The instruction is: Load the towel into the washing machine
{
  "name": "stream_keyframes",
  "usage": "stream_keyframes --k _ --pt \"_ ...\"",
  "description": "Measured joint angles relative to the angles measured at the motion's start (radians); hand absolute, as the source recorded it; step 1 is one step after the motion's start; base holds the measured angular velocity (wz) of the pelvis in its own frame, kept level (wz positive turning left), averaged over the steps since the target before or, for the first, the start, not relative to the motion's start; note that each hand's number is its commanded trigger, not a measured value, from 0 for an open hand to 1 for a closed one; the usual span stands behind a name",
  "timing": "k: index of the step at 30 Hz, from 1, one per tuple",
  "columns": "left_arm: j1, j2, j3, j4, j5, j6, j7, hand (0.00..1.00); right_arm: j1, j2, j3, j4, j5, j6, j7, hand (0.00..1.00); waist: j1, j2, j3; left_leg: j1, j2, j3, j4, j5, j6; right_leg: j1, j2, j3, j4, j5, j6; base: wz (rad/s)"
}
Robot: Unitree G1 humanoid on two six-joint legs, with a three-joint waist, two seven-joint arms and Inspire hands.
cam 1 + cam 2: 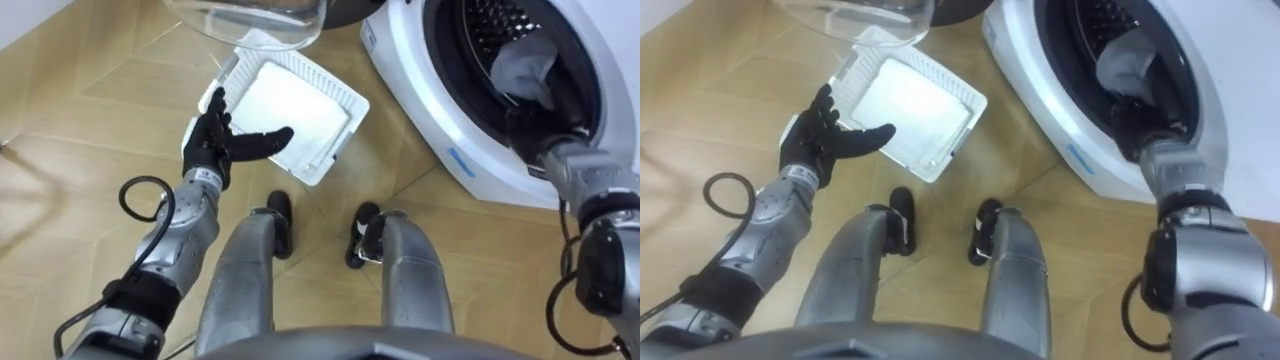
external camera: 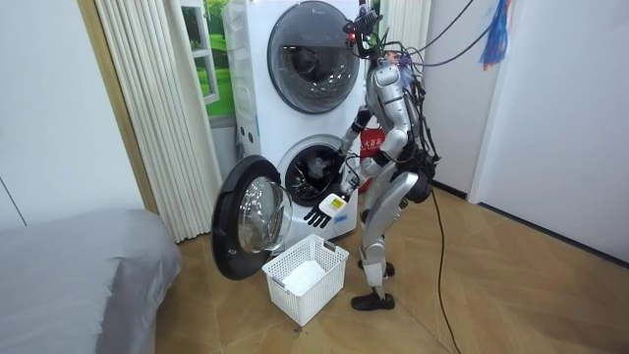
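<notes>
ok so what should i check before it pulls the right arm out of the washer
1. The washing machine door is open: ok.
2. The grey towel is inside the drum: ok.
3. The right hand has let go of the towel: cannot tell, it is deep in the drum.
4. The left hand is open and empty above the white laundry basket: ok.
5. That basket is emptied: cannot tell.

Brightly, evenly lit indoors. Blown out to near-white inside the white slatted plastic basket. Pale glints across the clear domed glass door. Only soft, faint shadows on the light wooden plank floor. Dark within the perforated metal drum.
</notes>
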Motion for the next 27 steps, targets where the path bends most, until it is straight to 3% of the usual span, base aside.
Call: stream_keyframes --k 8,15,22,27 --pt "0.0 0.01 0.007 0.0 0.037 -0.014 0.002 0.0 -0.018 -0.001 -0.066 -0.009 0.065 -0.005 -0.135 0.0 -0.012 -0.02 0.0106 0.014 -0.002 0.034 -0.015 -0.009 0.02 0.007 -0.017 0.009 0.001 -0.015 0.023 0.04" --pt "-0.006 0.012 0.032 0.005 0.048 -0.045 -0.005 0.0 -0.019 -0.001 -0.07 -0.021 0.112 -0.064 -0.194 0.0 -0.017 -0.019 0.0112 0.013 -0.007 0.05 -0.015 -0.017 0.034 0.01 -0.031 0.01 -0.003 -0.021 0.036 0.01" --pt "-0.018 0.012 0.045 0.017 0.054 -0.05 -0.022 0.0 0.002 -0.001 -0.106 -0.021 0.121 -0.11 -0.208 0.0 0.004 0.009 0.0205 0.05 -0.004 0.039 -0.036 -0.018 0.034 0.067 -0.02 -0.012 -0.056 -0.012 0.046 0.03" --pt "-0.024 0.015 0.049 0.053 0.051 -0.05 -0.027 0.0 0.058 0.0 -0.107 -0.025 0.152 -0.141 -0.226 0.0 0.032 0.028 0.0192 0.138 -0.009 0.035 -0.09 -0.018 0.034 0.159 -0.015 -0.022 -0.111 -0.008 0.053 0.0"
